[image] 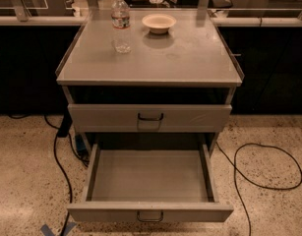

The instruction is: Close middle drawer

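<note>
The middle drawer (150,176) stands pulled far out from the grey cabinet, low in the camera view, its shallow tray open to the camera and its flat front (101,212) nearest the lower edge, with a small dark loop handle (150,216) at the centre. Just above it the upper drawer (195,118) sits shut. On the cabinet top (190,63) a water bottle (121,23) stands upright near a shallow bowl (159,22), the two apart. A dark cable (261,166) loops on the speckled floor at the right. The gripper lies outside the camera view, so its state and its position relative to the drawer cannot be told.
</note>
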Available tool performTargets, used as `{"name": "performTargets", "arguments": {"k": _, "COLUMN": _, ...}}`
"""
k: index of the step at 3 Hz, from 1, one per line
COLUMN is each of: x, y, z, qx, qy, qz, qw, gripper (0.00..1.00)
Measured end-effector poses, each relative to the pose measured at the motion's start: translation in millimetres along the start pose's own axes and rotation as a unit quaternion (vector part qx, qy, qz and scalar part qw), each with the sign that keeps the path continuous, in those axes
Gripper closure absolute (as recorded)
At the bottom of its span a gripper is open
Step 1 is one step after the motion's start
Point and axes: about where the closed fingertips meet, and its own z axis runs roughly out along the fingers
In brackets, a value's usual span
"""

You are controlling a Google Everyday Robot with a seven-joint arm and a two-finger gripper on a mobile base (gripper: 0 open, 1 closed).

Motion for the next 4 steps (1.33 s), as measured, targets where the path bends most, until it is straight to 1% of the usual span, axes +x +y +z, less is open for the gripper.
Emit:
{"name": "performTargets", "arguments": {"k": 1, "x": -10.7, "y": 11.0, "z": 10.1, "qx": -0.002, "qy": -0.018, "qz": 0.021, "qw": 0.9996, "gripper": 0.00}}
{"name": "performTargets", "arguments": {"k": 2, "x": -30.4, "y": 19.4, "z": 28.1, "qx": -0.010, "qy": -0.043, "qz": 0.020, "qw": 0.9988, "gripper": 0.00}}
{"name": "performTargets", "arguments": {"k": 3, "x": -44.6, "y": 21.8, "z": 44.0, "qx": -0.017, "qy": -0.054, "qz": 0.007, "qw": 0.9983, "gripper": 0.00}}
{"name": "performTargets", "arguments": {"k": 4, "x": -57.7, "y": 16.4, "z": 92.0, "qx": -0.053, "qy": -0.061, "qz": 0.009, "qw": 0.9967, "gripper": 0.00}}
